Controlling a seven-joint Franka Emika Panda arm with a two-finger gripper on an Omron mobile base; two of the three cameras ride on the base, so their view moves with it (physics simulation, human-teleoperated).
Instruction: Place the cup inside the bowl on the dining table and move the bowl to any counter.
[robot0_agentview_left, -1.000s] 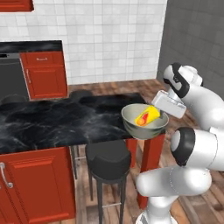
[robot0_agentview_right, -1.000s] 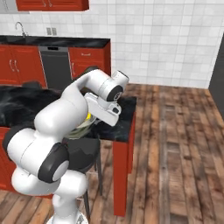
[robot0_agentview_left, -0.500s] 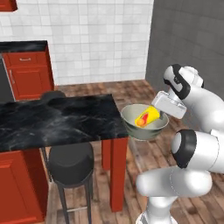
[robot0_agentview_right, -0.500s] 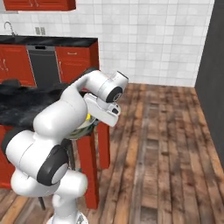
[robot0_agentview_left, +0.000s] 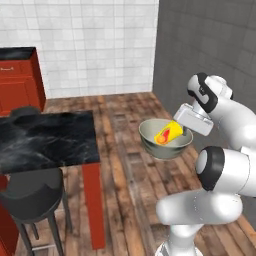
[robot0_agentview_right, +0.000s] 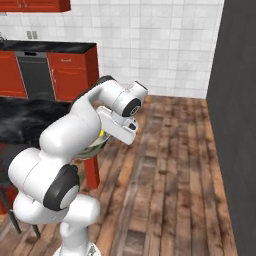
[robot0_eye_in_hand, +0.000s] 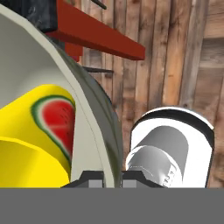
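Observation:
The pale grey-green bowl hangs in the air over the wooden floor, to the right of the dining table. The yellow cup lies on its side inside it, its red mark showing. My gripper is shut on the bowl's right rim. In the hand view the bowl's wall runs between my gripper's tips, with the cup inside the bowl on the left. From the right base view the arm covers most of the bowl.
A dark round stool stands under the table's near edge. The black counter on red cabinets runs along the tiled back wall. A dark grey wall closes the right side. Open wooden floor lies ahead.
The whole picture has shifted as the base moved: table and stool slid left in both views. The bowl with the cup stays in my grip, now past the table's end over the floor.

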